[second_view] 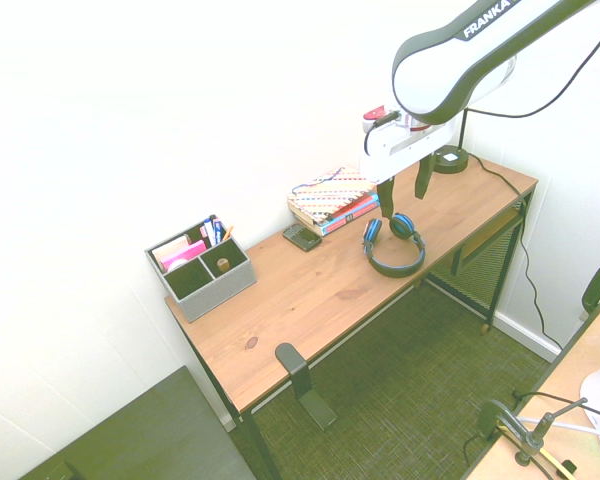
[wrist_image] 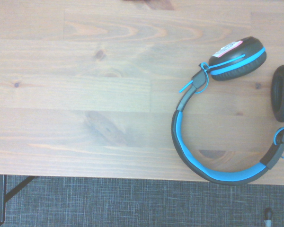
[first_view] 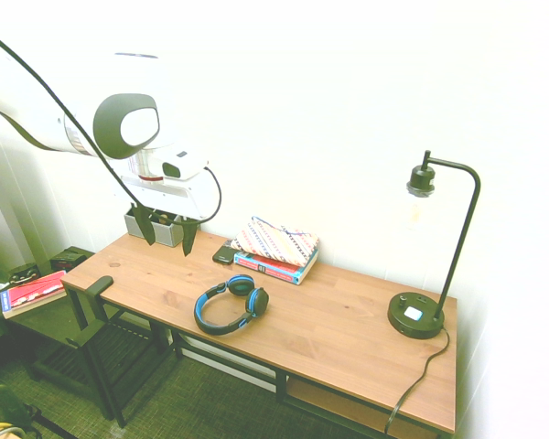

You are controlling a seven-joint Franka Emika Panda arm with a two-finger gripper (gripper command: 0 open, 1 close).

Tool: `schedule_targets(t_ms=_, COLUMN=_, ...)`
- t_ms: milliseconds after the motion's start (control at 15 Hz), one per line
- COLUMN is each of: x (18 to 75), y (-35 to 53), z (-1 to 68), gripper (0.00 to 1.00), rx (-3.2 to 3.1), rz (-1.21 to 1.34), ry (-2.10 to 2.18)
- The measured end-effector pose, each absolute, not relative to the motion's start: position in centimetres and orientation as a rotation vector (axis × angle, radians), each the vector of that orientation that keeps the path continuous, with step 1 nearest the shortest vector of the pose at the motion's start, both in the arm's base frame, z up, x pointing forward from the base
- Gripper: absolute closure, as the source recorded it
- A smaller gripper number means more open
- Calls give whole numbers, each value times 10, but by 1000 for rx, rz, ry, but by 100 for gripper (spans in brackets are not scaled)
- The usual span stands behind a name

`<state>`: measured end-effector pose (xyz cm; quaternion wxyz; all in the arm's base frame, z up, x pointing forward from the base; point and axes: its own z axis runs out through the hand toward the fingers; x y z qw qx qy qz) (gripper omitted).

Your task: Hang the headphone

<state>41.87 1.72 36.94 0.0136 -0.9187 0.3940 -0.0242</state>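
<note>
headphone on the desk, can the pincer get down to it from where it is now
Probably yes. The headphone lies flat on the desk with bare wood around it and nothing on top. The open pincer hangs above, pointing down; the books sit clear behind.

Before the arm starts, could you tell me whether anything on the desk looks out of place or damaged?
Nothing looks damaged. The headphone lies flat on the desk near its front edge, not hung on the black hook clamped to the desk's front edge.
</note>
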Motion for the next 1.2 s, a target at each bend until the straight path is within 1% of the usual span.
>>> schedule_targets(t_ms=133, x=419, y=18, z=369, gripper=0, rx=-2863, rz=-77, ry=1224)
schedule_targets(t_ms=267, x=425, y=21, z=356, gripper=0, rx=-2912, rz=-169, ry=1093)
schedule_targets(t_ms=467, x=424, y=21, z=283, gripper=0, rx=-3001, rz=-129, ry=868)
schedule_targets(t_ms=667, x=432, y=19, z=211, gripper=0, rx=-3087, rz=-84, ry=737)
schedule_targets(t_ms=933, x=467, y=20, z=173, gripper=0, rx=-3125, rz=-95, ry=711)
schedule_targets(t_ms=1000, x=475, y=21, z=168, gripper=100, rx=-3127, rz=-96, ry=714)
schedule_targets(t_ms=1200, x=493, y=20, z=156, gripper=100, rx=-3131, rz=-55, ry=722)
